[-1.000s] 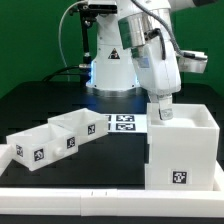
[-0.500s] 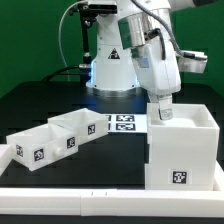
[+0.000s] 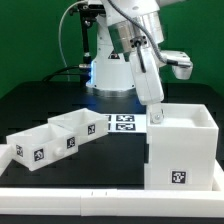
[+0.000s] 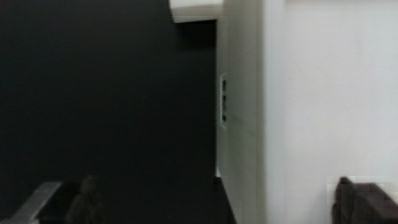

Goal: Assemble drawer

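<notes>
now | tool (image 3: pixel 157 116) wide open, gripping nothing | at casing (image 3: pixel 185 150) rim | trays (image 3: pixel 38 146) on bench (image 3: pixel 40 100), clear of casing

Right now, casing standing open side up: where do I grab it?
Pinch the casing by its wall on the exterior view's left, from straight above, one finger inside, one outside. Its opening faces up, the thin rim is bare, and the whole body looks too wide to span. The open gripper hovers at that rim.
</notes>
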Controlling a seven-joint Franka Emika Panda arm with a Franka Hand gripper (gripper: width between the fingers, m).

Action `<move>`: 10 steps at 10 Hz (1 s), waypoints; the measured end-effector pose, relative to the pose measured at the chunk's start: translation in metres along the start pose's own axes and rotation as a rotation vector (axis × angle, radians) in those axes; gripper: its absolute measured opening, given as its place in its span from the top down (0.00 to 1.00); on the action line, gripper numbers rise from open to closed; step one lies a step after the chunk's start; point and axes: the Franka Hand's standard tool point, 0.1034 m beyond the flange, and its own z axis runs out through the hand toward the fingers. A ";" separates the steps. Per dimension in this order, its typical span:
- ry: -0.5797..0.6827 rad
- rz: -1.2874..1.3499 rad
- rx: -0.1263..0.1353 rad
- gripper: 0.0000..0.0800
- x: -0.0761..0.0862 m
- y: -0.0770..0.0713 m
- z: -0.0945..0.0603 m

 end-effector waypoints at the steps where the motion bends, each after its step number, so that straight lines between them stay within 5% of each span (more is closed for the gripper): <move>1: -0.004 -0.003 -0.004 0.19 0.000 -0.001 -0.001; 4: -0.002 -0.008 0.003 0.69 0.000 -0.004 -0.002; 5: -0.002 -0.010 0.005 0.69 0.000 -0.004 -0.002; 6: -0.002 -0.011 0.007 0.91 0.000 -0.005 -0.002; 10: -0.001 -0.069 0.022 0.96 -0.002 -0.020 -0.002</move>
